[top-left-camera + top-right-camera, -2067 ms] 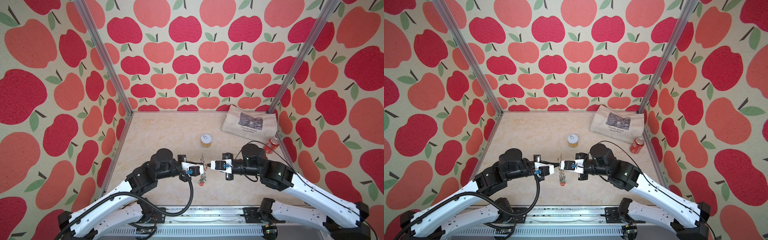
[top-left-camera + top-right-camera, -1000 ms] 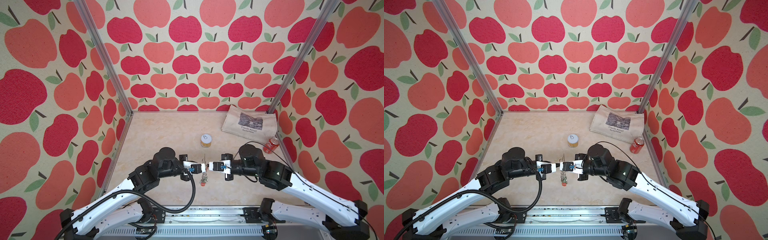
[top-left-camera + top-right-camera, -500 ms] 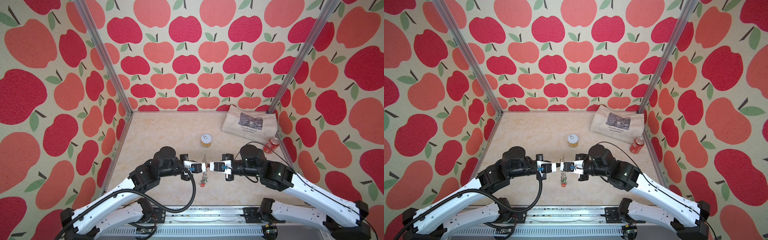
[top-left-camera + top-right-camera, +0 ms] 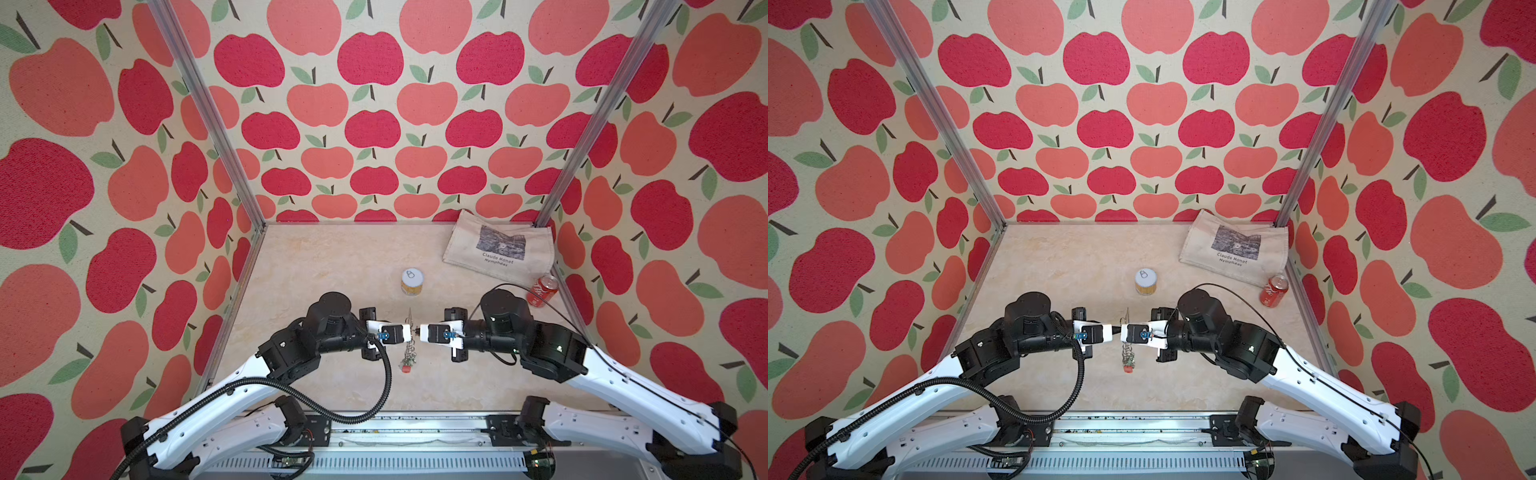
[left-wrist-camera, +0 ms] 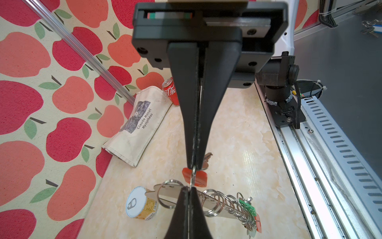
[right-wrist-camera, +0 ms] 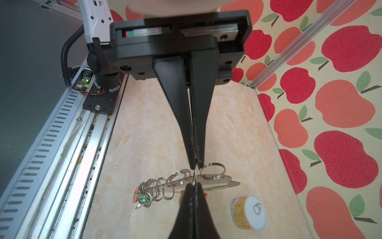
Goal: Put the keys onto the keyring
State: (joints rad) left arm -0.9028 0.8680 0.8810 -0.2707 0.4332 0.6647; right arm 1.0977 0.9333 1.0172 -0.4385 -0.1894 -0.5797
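The keyring [image 5: 217, 203] is a flat grey plate with a row of metal rings. It hangs tilted above the table, edge-on in both top views [image 4: 409, 323] [image 4: 1125, 316]. Green- and red-tagged keys [image 5: 249, 210] [image 4: 407, 365] dangle at its near end. My left gripper [image 5: 188, 187] [image 4: 408, 333] is shut at the plate's ringed edge, holding it up. My right gripper [image 6: 192, 184] [image 4: 418, 333] meets it tip to tip, shut on the thin ring of a red-tagged key [image 5: 198, 175]. That ring stands edge-on between the two sets of tips.
A yellow tin can [image 4: 411, 281] stands just behind the grippers. A cloth tote bag [image 4: 498, 249] lies at the back right with a red soda can [image 4: 543, 291] beside it. The arms' metal rail [image 4: 415, 419] runs along the front edge.
Both grippers stay shut and tip to tip. The meeting point has barely moved over the last two seconds. The keyring hangs as before.
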